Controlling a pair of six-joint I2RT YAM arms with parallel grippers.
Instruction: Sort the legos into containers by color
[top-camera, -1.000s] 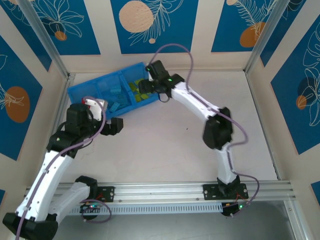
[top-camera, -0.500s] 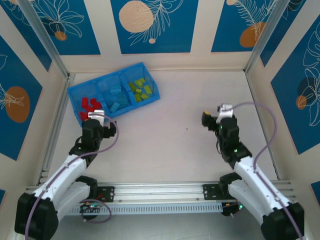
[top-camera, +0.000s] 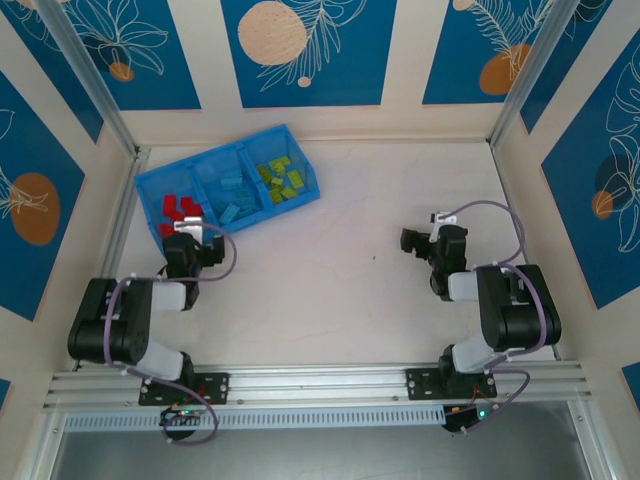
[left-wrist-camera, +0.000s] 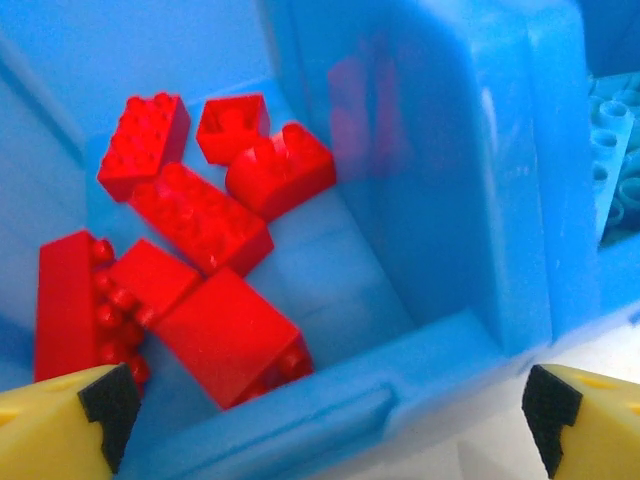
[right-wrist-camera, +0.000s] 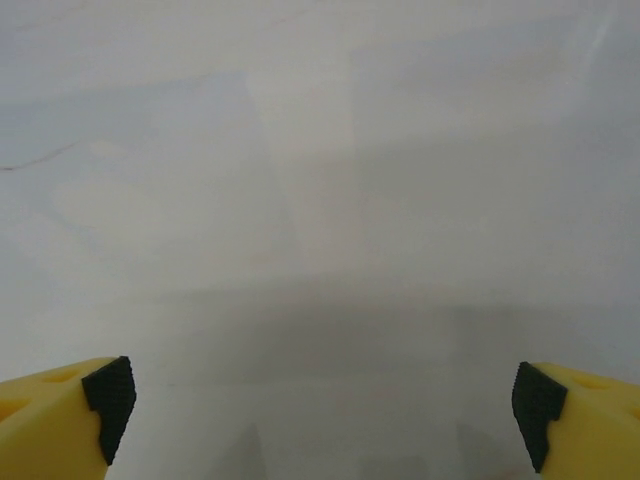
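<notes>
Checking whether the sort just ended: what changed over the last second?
The right claw pulled away from the bin as its arm folded back to its base; the left arm folded back too, left claw near the red legos. Both claws are open. Bin and legos stayed put.

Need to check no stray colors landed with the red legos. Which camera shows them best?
Left wrist view: the red legos show close up, studs clear, all red. The top external view gives them as a small red cluster in the bin's left compartment.
</notes>
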